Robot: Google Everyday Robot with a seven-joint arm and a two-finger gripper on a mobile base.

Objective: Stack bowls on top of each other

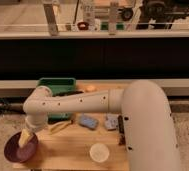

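I stand at a light wooden table on a pale, speckled floor, and my gripper hangs low at the table's front left corner. Behind the table a pale ledge runs the width of the room, and above it is a long dark wall panel topped by a light rail. Beyond the rail stand pale upright posts under warm, dim, yellowish light, with blurred shapes that I cannot make out.
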